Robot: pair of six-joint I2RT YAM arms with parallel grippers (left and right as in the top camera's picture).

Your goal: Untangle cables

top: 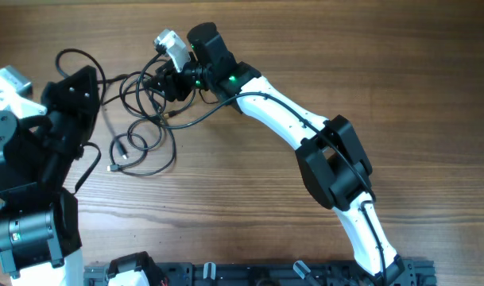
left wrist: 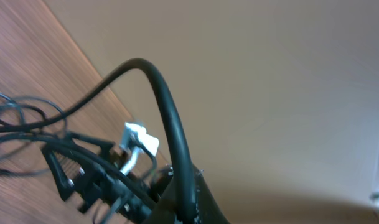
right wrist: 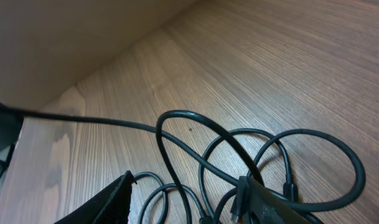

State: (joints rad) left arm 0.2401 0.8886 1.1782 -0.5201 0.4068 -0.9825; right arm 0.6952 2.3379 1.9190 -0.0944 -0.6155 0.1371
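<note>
The cables (top: 142,107) lie as a loose tangle of thin black loops on the wooden table, left of centre at the back. One plug end (top: 113,168) rests at the tangle's near-left side. My right gripper (top: 164,83) hangs over the tangle's far-right part. In the right wrist view it (right wrist: 186,186) is open, with its fingers (right wrist: 108,202) astride several cable loops (right wrist: 195,143) and a plug by the right finger. My left gripper (top: 92,79) sits at the tangle's left edge. It (left wrist: 183,205) is shut on one cable (left wrist: 167,106) that arches up and away.
The wooden table (top: 249,183) runs on to the right and front. A beige wall (right wrist: 65,37) stands beyond the table's edge. My right arm (top: 289,119) reaches diagonally across the table. A dark rail (top: 249,274) with fixtures lines the front edge.
</note>
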